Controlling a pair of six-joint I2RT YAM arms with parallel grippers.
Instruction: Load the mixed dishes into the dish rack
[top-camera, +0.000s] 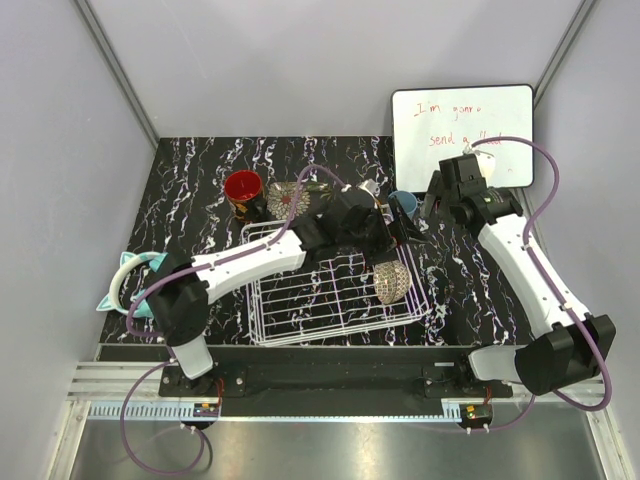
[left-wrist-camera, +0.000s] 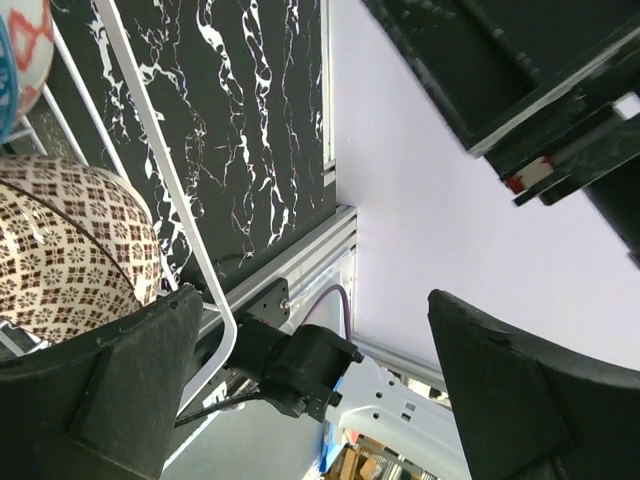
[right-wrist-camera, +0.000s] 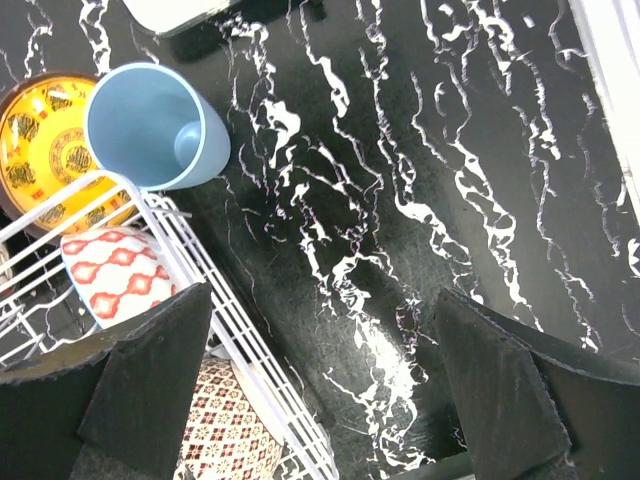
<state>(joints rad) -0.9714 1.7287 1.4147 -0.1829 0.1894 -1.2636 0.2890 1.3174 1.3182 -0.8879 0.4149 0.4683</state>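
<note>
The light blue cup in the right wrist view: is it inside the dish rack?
No, the light blue cup stands on the black table, outside the dish rack and its white wire rim.

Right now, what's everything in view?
dish rack: one, white wire, centre
beige-brown bowl: one, brown-patterned, in rack
small patterned bowl: one, red-on-white, in rack
yellow plate: one, yellow, rack's far-right corner
light blue cup: one, beside plate, outside rack
red mug: one, glossy red, behind rack
floral saucer: one, dark, right of mug
teal rounded objects: count unclear, left edge
whiteboard: one, white, far right
left gripper: open, black, over rack
right gripper: open, black, right of rack
</note>
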